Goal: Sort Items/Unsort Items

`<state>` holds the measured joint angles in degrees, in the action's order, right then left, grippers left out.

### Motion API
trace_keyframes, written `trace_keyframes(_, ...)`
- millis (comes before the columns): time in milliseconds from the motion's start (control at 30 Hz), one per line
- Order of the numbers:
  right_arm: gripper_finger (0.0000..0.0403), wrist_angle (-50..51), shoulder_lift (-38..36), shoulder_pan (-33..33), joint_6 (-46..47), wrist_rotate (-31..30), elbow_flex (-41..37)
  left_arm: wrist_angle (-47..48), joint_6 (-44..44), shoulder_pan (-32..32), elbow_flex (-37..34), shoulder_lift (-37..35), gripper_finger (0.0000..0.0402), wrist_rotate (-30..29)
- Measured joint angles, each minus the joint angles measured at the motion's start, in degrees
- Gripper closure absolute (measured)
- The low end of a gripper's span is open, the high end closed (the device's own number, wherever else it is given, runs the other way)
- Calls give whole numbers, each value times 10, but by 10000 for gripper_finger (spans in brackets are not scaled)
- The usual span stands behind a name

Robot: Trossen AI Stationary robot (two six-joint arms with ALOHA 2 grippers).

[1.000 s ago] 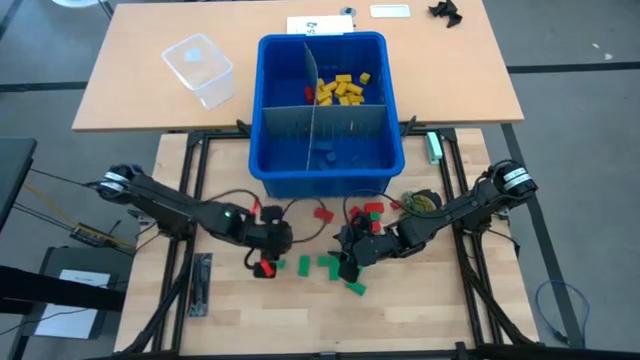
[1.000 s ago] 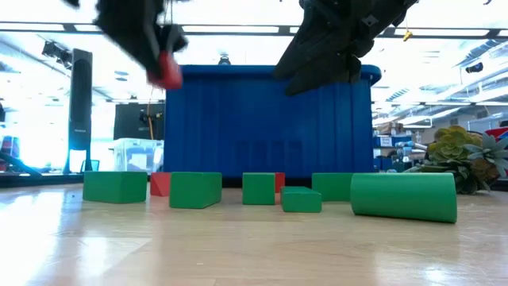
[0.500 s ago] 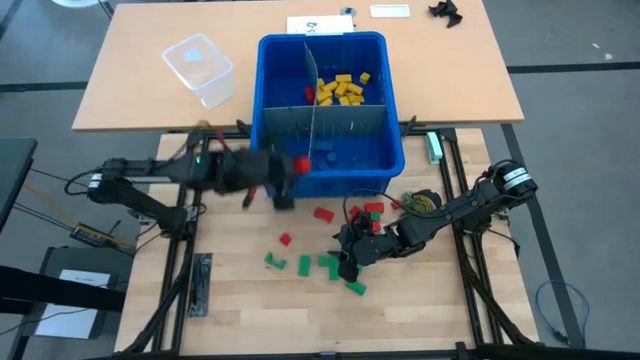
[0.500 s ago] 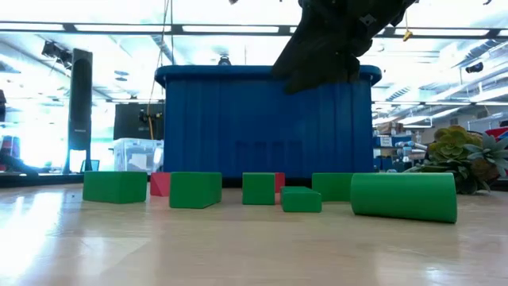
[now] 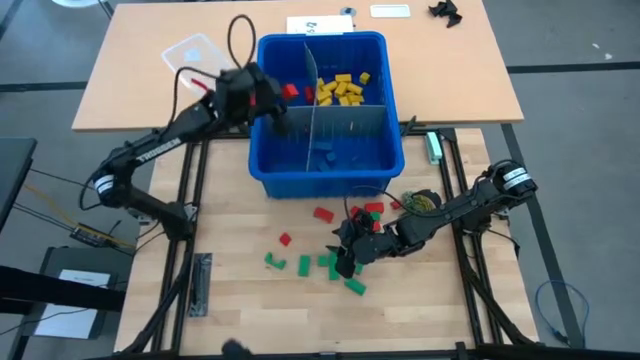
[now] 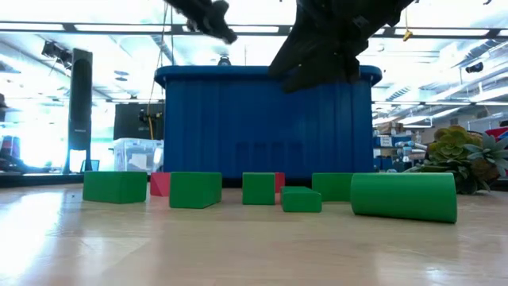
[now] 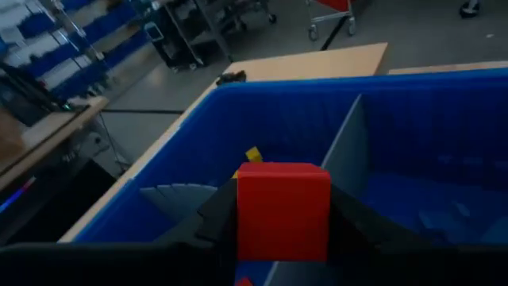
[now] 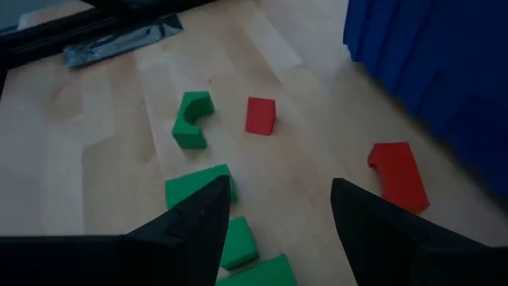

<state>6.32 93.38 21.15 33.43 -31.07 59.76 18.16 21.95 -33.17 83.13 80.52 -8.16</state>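
My left gripper is shut on a red block above the far-left compartment of the blue bin. My right gripper is open and empty, low over loose blocks on the near table. Green blocks and red blocks lie flat on the wood; in the right wrist view a green curved block, a red wedge and a red block lie ahead of the fingers. Yellow blocks lie in the bin's far-right compartment, blue ones in the near-right one. My left gripper pinches the red block by two opposite sides between its two fingers. The fingers come slanting down from the table's left. The block is lifted clear, level, above the bin's far-left compartment.
Grey slotted dividers split the bin into compartments. A clear plastic container stands on the far table left of the bin, partly behind my left arm. A green cylinder lies at the near right in the low view.
My left gripper has risen from the near table and swung toward the far edge with the red block, ending over the bin's far-left compartment. The block is lifted clear. My right gripper has stayed where it was.
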Motion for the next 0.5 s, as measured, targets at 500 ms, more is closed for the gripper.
trace_keyframes(500,183,-3,0,1,29,-11,0,-72,-12,-149,-1,129,249,23)
